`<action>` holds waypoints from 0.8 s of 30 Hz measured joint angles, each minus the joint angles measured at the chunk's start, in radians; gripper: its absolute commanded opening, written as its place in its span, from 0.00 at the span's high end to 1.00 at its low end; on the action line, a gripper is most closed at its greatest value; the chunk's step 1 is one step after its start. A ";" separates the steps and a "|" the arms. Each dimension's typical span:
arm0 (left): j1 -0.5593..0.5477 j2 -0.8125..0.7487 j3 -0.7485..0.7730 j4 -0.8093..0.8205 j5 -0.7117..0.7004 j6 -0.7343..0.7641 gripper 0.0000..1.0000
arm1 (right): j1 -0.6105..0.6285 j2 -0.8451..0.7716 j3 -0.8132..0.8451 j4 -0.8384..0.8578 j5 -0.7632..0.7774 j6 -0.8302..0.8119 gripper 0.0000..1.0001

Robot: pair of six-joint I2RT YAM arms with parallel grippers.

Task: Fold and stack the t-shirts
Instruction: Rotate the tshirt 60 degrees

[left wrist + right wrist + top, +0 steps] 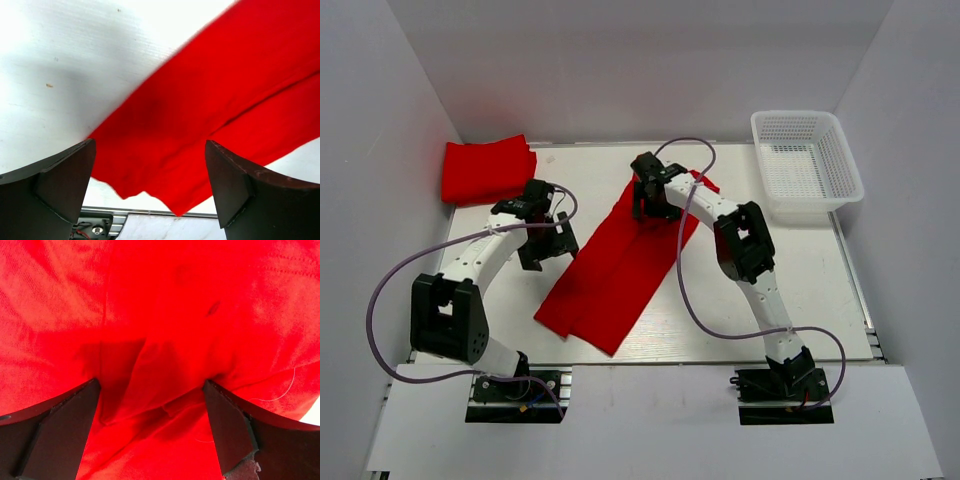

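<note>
A bright red t-shirt (620, 265) lies as a long folded strip slanting across the middle of the table. A second red t-shirt (486, 168) lies folded at the far left corner. My left gripper (542, 250) is open and empty, hovering just left of the strip; its view shows the shirt's near end (210, 115) between the spread fingers. My right gripper (648, 207) is open, pressed down on the strip's far end, with wrinkled cloth (160, 365) bunched between its fingers.
A white plastic mesh basket (807, 165) stands at the far right corner. The white table (790, 290) shows bare to the right of the strip. White walls close in the back and both sides.
</note>
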 measured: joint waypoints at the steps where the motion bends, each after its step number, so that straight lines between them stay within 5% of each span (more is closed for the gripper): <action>1: 0.005 -0.001 0.000 0.004 0.002 0.000 0.00 | -0.008 0.008 0.014 -0.020 0.009 -0.002 0.10; 9: 0.034 0.011 0.000 0.036 0.051 0.025 0.00 | -0.140 0.084 0.141 -0.044 -0.025 -0.117 0.10; 18: 0.039 0.093 -0.031 0.097 0.155 0.102 0.00 | -0.241 0.136 0.160 0.273 -0.175 -0.413 0.10; 24: 0.033 0.107 -0.033 0.150 0.160 0.140 0.00 | -0.232 0.115 0.129 0.331 -0.194 -0.500 0.10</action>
